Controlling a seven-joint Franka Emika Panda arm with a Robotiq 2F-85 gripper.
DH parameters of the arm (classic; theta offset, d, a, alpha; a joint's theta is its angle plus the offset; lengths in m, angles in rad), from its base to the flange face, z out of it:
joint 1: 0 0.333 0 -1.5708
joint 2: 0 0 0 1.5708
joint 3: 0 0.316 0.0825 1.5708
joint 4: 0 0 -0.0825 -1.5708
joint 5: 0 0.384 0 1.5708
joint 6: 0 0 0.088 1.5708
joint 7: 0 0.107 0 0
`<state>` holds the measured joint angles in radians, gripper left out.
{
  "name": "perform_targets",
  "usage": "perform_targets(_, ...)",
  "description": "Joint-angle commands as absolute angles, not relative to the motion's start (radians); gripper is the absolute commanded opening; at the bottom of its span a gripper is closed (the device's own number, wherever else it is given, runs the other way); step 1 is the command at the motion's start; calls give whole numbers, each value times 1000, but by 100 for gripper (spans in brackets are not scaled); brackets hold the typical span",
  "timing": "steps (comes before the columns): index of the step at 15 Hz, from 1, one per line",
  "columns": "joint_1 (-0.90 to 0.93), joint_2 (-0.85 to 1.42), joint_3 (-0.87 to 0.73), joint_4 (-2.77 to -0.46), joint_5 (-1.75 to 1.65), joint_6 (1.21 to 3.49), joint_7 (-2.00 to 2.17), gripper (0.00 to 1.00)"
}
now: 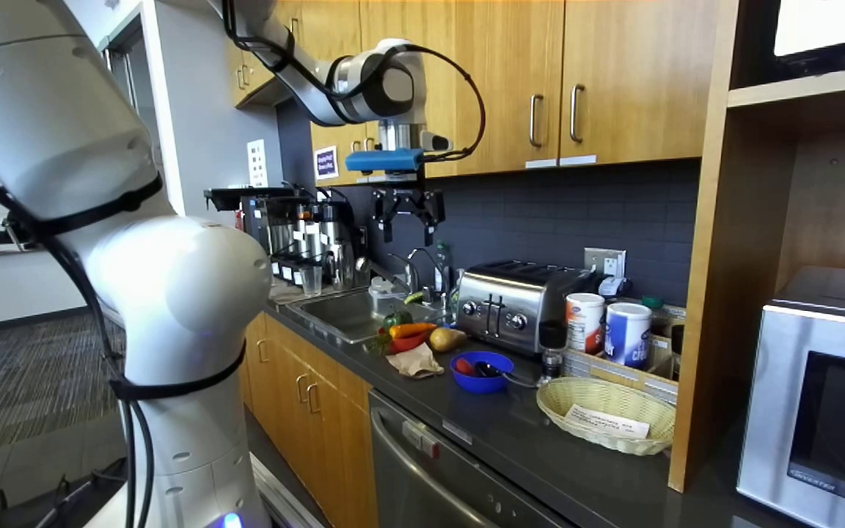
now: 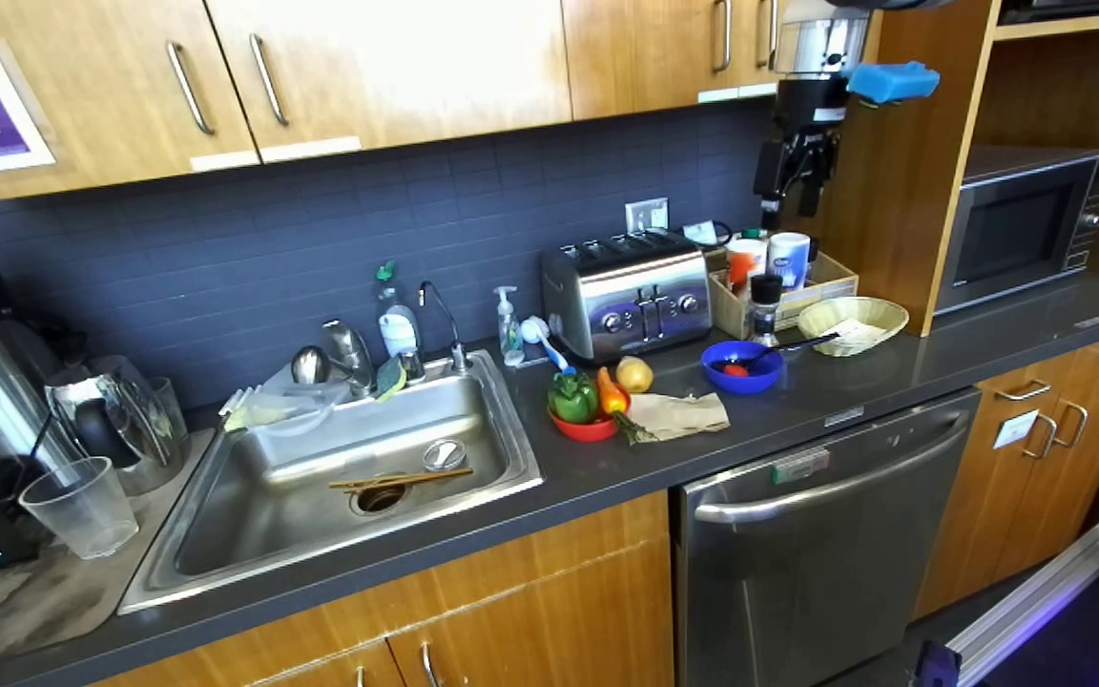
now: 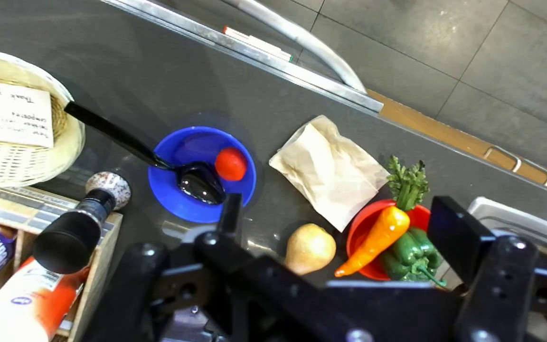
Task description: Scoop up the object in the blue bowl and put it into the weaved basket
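The object, a small round red lump, lies in the blue bowl beside the head of a black spoon. The spoon's handle leans over the rim toward the weaved basket. The lump and the bowl show in both exterior views. The pale basket stands beside the bowl and holds a written paper note. My gripper is open and empty, high above the counter. In the wrist view its fingers are wide apart.
A red bowl with toy-like vegetables, a pear-like item and a paper bag lie near the blue bowl. A toaster, a grinder and a box of canisters stand behind. A wooden shelf wall borders the basket.
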<state>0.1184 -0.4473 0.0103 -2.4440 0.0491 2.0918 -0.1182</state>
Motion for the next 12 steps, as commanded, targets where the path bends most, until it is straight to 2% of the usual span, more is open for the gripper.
perform_targets(1, 88, -399, -15, -2423, 57, 2131, -150, 100)
perform_targets(12, 30, -276, -45, -2444, 46, 2274, -162, 100)
